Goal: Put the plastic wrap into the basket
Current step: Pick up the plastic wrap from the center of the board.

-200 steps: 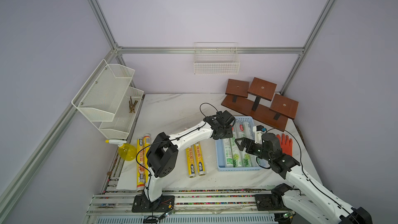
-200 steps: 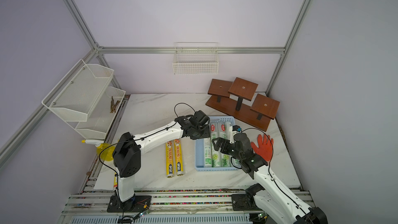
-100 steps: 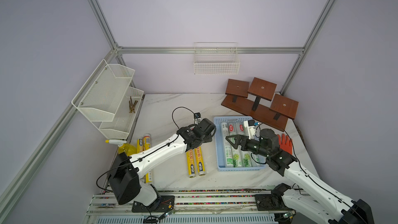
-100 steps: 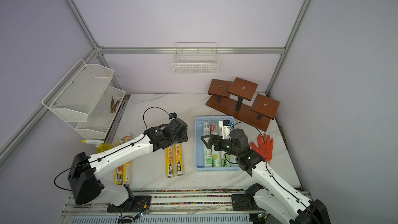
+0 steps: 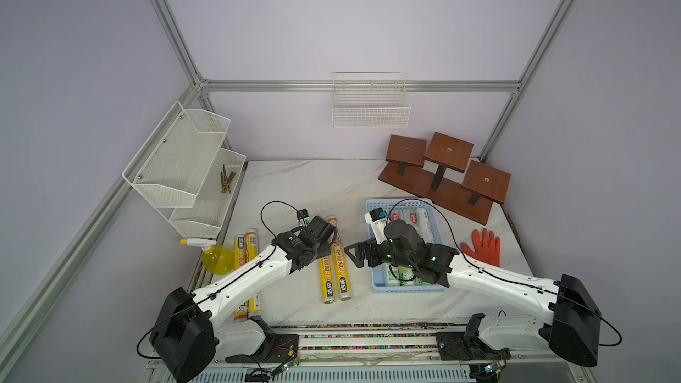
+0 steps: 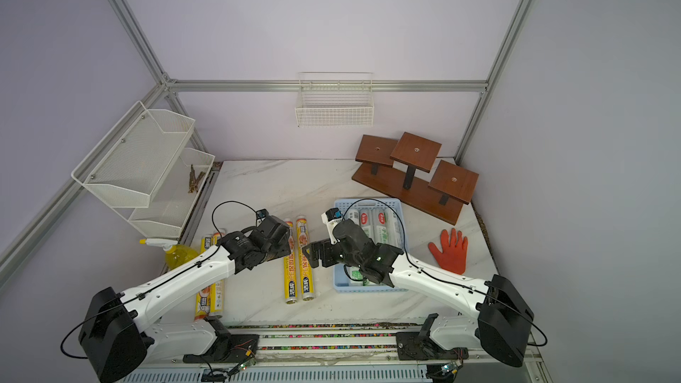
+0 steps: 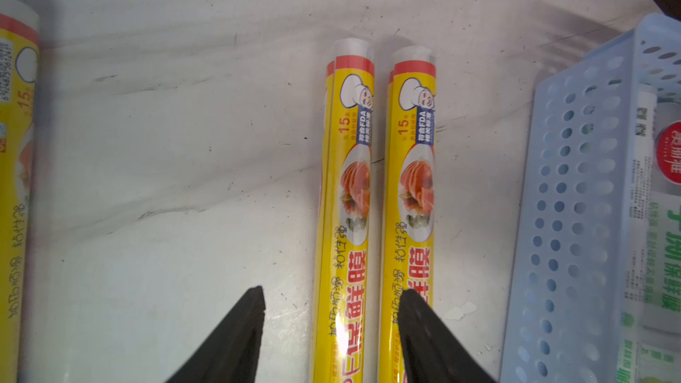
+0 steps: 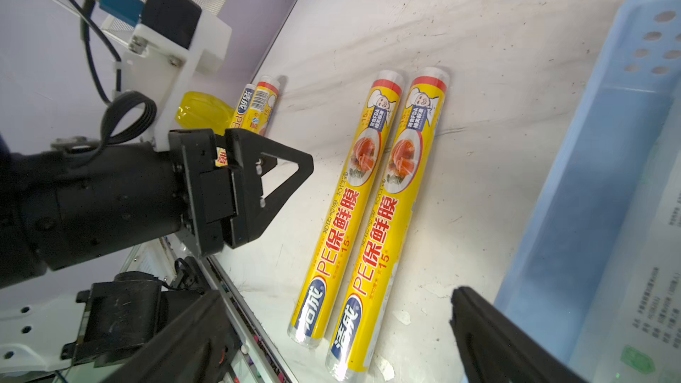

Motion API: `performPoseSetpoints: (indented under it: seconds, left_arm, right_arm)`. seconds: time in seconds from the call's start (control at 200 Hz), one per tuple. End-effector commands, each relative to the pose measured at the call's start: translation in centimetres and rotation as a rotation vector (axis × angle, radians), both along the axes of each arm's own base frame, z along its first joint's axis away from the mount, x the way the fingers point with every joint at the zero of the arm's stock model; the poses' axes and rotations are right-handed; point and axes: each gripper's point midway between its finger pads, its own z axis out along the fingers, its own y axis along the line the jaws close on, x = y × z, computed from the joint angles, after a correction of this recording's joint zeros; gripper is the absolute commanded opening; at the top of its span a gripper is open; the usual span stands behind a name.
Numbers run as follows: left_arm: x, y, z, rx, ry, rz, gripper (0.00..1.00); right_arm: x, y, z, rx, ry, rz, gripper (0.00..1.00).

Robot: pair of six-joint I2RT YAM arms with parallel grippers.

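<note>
Yellow plastic wrap rolls [image 5: 334, 270] lie paired at lower centre in a top view, just left of the basket [image 5: 405, 288]. The left gripper [image 7: 331, 300] hangs parted over them; the right gripper [image 8: 337, 292] gapes empty. Closing now would shut on air above the rolls.

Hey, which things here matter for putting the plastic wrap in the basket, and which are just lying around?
Job: middle yellow rolls; bottle-side yellow rolls; white-green rolls already inside; blue basket.
Lying about: spray bottle; orange glove; wooden stand; wire basket; mesh shelf.
</note>
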Motion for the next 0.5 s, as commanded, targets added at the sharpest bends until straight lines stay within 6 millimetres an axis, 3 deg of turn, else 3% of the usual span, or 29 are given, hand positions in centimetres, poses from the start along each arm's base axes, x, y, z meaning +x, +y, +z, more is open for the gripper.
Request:
performPoseSetpoints:
  seconds: [0.0, 0.105, 0.195, 0.27, 0.29, 0.35, 0.495]
  left_arm:
    - [0.2, -2.4, 0.6, -0.135, -0.012, -0.059, 0.63]
    - [0.7, -6.2, 1.4, -0.264, -0.003, -0.170, 0.63]
    - [1.4, -7.8, 1.0, -0.281, 0.023, -0.191, 0.62]
    - [1.9, -8.0, 0.0, -0.241, 0.071, -0.168, 0.62]
    - [1.9, -8.0, -1.2, -0.210, 0.113, -0.158, 0.62]
    - [2.0, -7.9, -2.3, -0.150, 0.168, -0.140, 0.62]
    - [2.3, -7.6, -3.5, -0.044, 0.213, -0.114, 0.62]
  right_arm:
    - [1.6, -1.5, 0.1, -0.069, -0.043, -0.115, 0.99]
    - [2.1, -3.1, -0.1, -0.097, -0.053, -0.197, 0.99]
    - [2.7, -5.1, -0.6, -0.112, -0.054, -0.296, 0.99]
    - [2.7, -5.9, -1.0, -0.110, -0.042, -0.307, 0.99]
    - [2.7, -6.0, -1.1, -0.106, -0.035, -0.303, 0.99]
    - [2.6, -6.0, -1.4, -0.098, -0.011, -0.287, 0.99]
    - [2.2, -6.0, -1.7, -0.092, 0.010, -0.264, 0.99]
